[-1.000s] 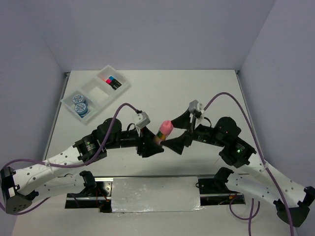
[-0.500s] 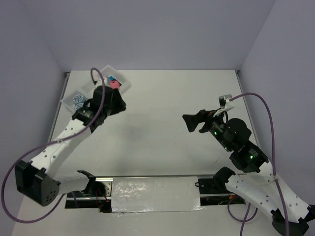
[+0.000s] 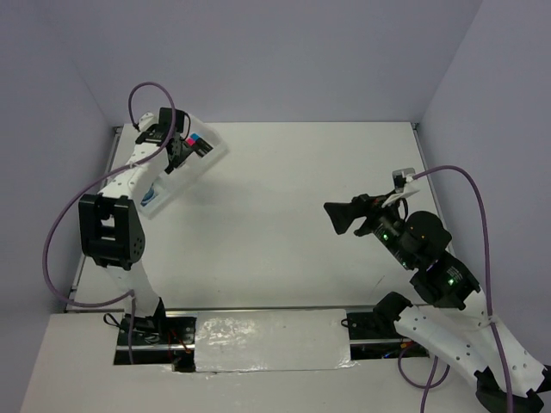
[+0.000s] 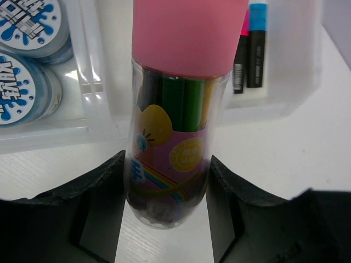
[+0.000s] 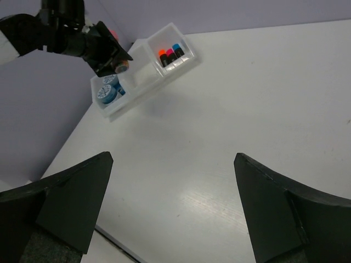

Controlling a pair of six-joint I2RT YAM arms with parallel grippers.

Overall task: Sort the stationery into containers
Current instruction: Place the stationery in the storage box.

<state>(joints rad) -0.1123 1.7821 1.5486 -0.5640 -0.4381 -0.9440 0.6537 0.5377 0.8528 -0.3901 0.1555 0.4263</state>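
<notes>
We see left claw (image 4: 167,219) pinching bottle (image 4: 175,109) at tray (image 4: 98,118), rolls (image 4: 24,55) and markers (image 4: 255,49) inside; right claw (image 3: 338,217) spread over bench (image 3: 284,215).

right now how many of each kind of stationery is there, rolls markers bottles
blue rolls: 2
markers: 3
pink-capped bottle: 1
total: 6

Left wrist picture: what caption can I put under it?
The left hand holds a pink-capped bottle near the tray, with blue rolls and markers already sorted inside.
</notes>
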